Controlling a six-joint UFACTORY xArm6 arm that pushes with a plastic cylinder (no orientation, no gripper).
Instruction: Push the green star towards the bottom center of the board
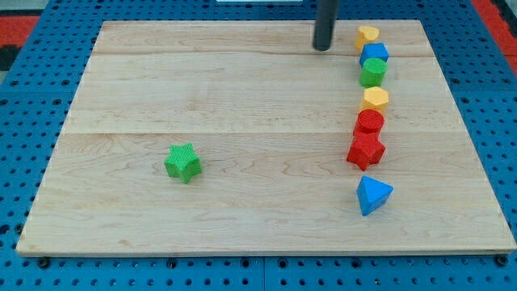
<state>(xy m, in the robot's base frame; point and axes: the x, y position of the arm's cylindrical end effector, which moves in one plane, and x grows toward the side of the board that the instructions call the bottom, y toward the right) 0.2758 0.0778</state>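
Note:
The green star point(183, 162) lies on the wooden board point(242, 97), left of the board's middle and in its lower half. My tip point(323, 47) is near the view's top, right of centre, far up and to the right of the star. It stands just left of the yellow block point(367, 36) at the top of a column of blocks, without touching it.
A column of blocks runs down the view's right: a yellow block, a blue block point(375, 53), a green cylinder point(373, 72), a yellow hexagon point(375, 99), a red cylinder point(370, 123), a red star point(365, 149) and a blue triangle point(373, 195).

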